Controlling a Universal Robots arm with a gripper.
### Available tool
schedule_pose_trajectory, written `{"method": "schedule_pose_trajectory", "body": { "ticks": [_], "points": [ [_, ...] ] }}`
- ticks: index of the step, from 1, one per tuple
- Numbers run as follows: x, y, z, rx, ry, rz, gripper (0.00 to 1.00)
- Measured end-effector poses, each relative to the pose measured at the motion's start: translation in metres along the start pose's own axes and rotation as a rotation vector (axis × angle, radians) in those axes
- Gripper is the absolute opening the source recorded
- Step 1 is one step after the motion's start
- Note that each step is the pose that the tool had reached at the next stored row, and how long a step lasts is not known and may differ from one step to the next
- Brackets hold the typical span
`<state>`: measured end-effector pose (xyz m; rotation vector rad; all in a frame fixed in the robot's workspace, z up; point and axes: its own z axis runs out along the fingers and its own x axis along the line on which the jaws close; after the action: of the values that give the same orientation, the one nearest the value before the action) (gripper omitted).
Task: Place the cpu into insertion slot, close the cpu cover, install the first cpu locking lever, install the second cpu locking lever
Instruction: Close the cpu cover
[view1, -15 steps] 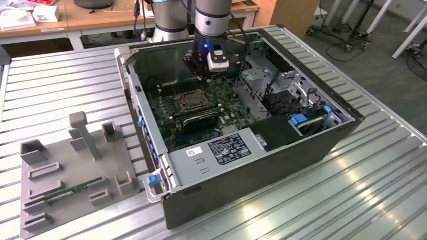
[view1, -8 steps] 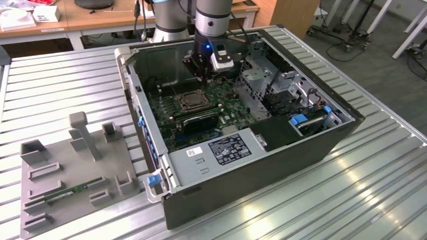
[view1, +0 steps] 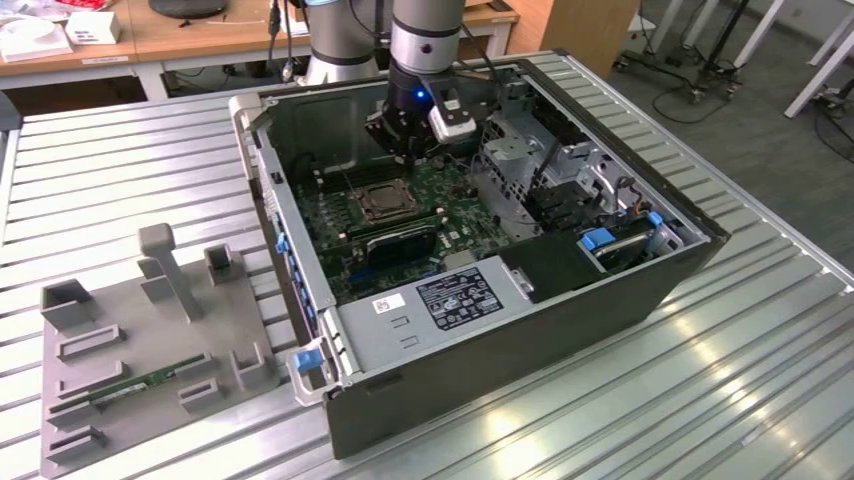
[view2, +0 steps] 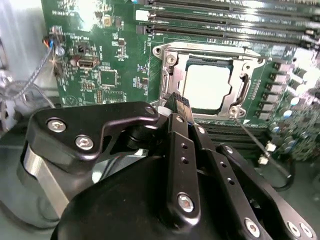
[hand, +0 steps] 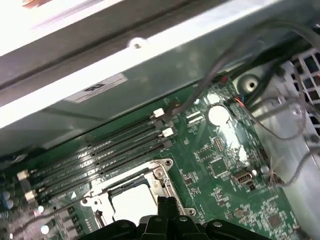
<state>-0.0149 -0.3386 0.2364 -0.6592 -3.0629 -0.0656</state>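
On the ribbed metal table stands the open dark computer case, with the green circuit board inside. The black claw, fingers pressed together on nothing, hovers at the socket's edge. The silver-tan square cpu sits in the silver-framed insertion slot, and the thin silver cpu cover lies down around it. One thin wire lever juts free, so the latching looks unfinished.

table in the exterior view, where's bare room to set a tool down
Bare table on the exterior view's right of the computer case, and between the grey fixture tray and the wooden desk. Crowded inside the case.
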Motion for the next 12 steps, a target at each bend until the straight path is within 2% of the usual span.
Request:
{"method": "schedule_pose_trajectory", "body": {
  "ticks": [6, 7, 12],
  "points": [
    [0.0000, 0.0000, 0.0006, 0.0018, 0.0042, -0.108, 0.11],
    [0.0000, 0.0000, 0.0007, 0.0024, 0.0057, -0.144, 0.11],
    [0.0000, -0.0001, 0.0012, 0.0039, 0.0092, -0.236, 0.11]
  ]
}}
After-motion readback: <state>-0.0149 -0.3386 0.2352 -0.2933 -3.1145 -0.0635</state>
